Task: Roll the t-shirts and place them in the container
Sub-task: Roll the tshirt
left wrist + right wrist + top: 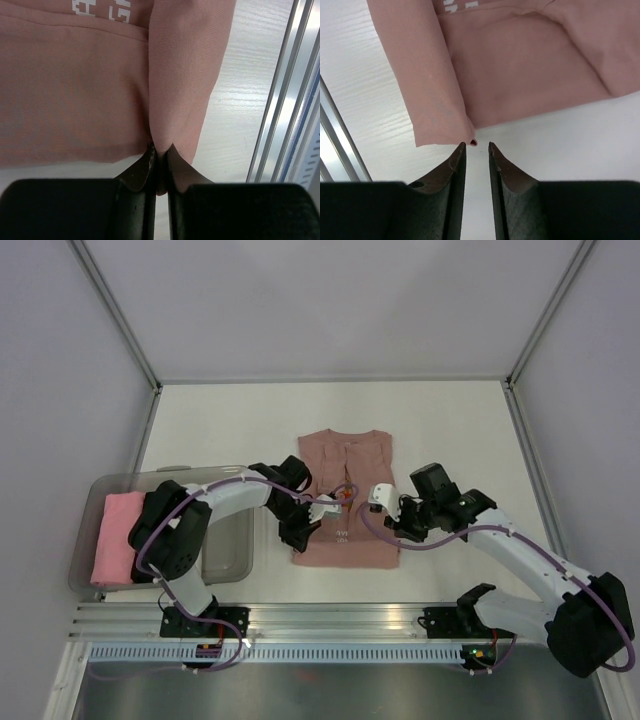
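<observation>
The salmon-pink t-shirt (345, 455) lies flat in the middle of the counter (220, 420), sides folded in. The left hand (160, 150) pinches a fold of its cloth, fingers nearly together; the right hand (476, 146) stands narrowly parted and empty, just off the shirt's corner

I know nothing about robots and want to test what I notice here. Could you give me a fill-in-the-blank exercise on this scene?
1. The t-shirt on the table is ____ in colour.
2. The bright pink roll lies in the bin on the table's ____ side.
3. The left fingers pinch a corner of the ____.
4. The right fingers stand apart, holding ____.
Missing words: pink; left; t-shirt; nothing.
</observation>
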`<state>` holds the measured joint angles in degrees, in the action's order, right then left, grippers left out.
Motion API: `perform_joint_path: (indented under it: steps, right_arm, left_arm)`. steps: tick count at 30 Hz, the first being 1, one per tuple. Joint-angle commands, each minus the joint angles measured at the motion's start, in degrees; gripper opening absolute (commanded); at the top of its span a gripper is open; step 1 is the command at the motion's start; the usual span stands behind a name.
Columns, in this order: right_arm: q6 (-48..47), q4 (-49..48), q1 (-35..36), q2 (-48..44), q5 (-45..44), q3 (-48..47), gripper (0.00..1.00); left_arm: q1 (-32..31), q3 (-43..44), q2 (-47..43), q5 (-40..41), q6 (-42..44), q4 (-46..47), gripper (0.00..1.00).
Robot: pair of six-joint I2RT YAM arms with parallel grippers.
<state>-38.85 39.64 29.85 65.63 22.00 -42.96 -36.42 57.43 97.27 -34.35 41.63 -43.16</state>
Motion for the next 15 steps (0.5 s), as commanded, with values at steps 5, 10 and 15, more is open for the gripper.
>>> perform_joint_path:
  steps: [5,10,15]
  right_arm:
    - [1.1,-6.8,7.2,-5.0,1.1,-1.0,0.03]
    - [2.2,-12.9,14.5,1.0,-1.3,4.1,0.0]
    - [2.9,-17.7,14.5,4.5,-4.9,6.0,0.0]
  left_arm:
    - [0.3,3.4,2.3,2.0,-3.0,0.3,0.19]
    - [0.3,3.9,2.9,3.8,-3.7,0.3,0.27]
    - [0.3,3.9,2.0,5.3,-3.7,0.3,0.38]
